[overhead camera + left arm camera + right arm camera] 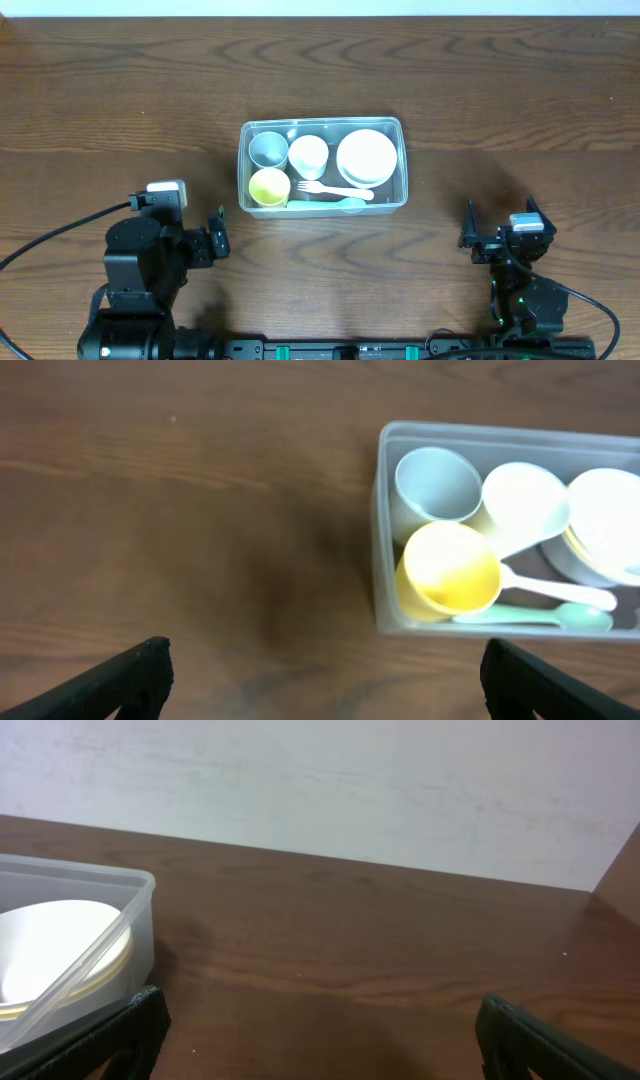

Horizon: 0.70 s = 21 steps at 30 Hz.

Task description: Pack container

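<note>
The clear plastic container (396, 130) sits at the table's centre. Inside it are a grey-blue cup (267, 149), a white cup (308, 155), a yellow cup (269, 186), a stack of white bowls (366, 156), a white fork (335, 191) and a mint-green spoon (330, 204). My left gripper (217, 240) is open and empty, below and left of the container. My right gripper (470, 232) is open and empty, below and right of it. The left wrist view shows the container (382, 550) with the cups; the right wrist view shows its corner (140, 920) and the bowls (55, 950).
The wooden table (120, 110) stretches all around the container. A pale wall (320, 780) stands behind the table's far edge in the right wrist view. Black cables (50, 240) run from the left arm's base.
</note>
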Tool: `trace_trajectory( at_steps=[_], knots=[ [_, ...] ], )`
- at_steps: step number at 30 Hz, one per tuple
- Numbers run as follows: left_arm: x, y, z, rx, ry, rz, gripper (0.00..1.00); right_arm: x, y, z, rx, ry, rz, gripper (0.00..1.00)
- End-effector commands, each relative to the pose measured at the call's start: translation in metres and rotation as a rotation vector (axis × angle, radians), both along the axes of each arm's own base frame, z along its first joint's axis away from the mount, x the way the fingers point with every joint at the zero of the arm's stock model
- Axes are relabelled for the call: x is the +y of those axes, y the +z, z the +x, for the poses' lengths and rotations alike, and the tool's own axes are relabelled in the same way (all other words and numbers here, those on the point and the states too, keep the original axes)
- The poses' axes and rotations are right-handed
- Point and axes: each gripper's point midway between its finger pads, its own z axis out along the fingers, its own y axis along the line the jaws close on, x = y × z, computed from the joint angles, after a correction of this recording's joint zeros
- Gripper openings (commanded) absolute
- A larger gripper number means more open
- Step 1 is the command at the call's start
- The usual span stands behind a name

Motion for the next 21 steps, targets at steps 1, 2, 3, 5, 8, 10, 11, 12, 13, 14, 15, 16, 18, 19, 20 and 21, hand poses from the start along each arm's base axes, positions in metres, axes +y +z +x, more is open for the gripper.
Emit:
trace_trajectory(
  at_steps=[1,2,3,5,8,10,11,12,13,14,15,16,18,19,20,21],
  knots=[
    [0.003,-0.007,-0.011,-0.015,0.003,0.022,0.98,0.0,0.0,0.0,0.0,0.001,0.017,0.99],
    [0.003,-0.012,-0.015,-0.025,-0.004,0.031,0.98,0.0,0.0,0.0,0.0,0.001,0.017,0.99],
    [0.003,-0.018,-0.018,-0.032,-0.008,0.036,0.98,0.0,0.0,0.0,0.0,0.001,0.017,0.99],
    [0.004,-0.032,-0.021,-0.051,-0.008,0.035,0.98,0.0,0.0,0.0,0.0,0.001,0.017,0.99],
    [0.003,-0.053,-0.017,-0.126,-0.006,0.032,0.98,0.0,0.0,0.0,0.0,0.001,0.017,0.99],
    [0.003,-0.06,-0.01,-0.195,-0.005,0.028,0.98,0.0,0.0,0.0,0.0,0.001,0.017,0.99],
    [0.003,-0.062,-0.005,-0.241,-0.004,0.026,0.98,0.0,0.0,0.0,0.0,0.001,0.017,0.99],
    [0.003,-0.062,0.0,-0.289,-0.003,0.024,0.98,0.0,0.0,0.0,0.0,0.001,0.017,0.98],
    [0.002,-0.062,0.004,-0.33,-0.003,0.023,0.98,0.0,0.0,0.0,0.0,0.001,0.017,0.99],
    [0.002,-0.061,0.008,-0.369,-0.004,0.026,0.98,0.0,0.0,0.0,0.0,0.001,0.017,0.99],
    [0.002,-0.06,0.013,-0.414,-0.008,0.034,0.98,0.0,0.0,0.0,0.0,0.001,0.017,0.99],
    [0.002,-0.059,0.016,-0.451,-0.009,0.037,0.98,0.0,0.0,0.0,0.0,0.001,0.017,0.99],
    [0.004,-0.057,0.023,-0.504,0.002,0.043,0.98,0.0,0.0,0.0,0.0,0.001,0.017,0.99],
    [0.007,-0.055,0.026,-0.537,0.018,0.048,0.98,0.0,0.0,0.0,0.0,0.001,0.017,0.99],
    [0.008,-0.053,0.028,-0.563,0.026,0.057,0.98,0.0,0.0,0.0,0.0,0.001,0.017,0.99],
    [0.009,-0.052,0.029,-0.583,0.028,0.071,0.98,0.0,0.0,0.0,0.0,0.001,0.017,0.99]
  ],
)
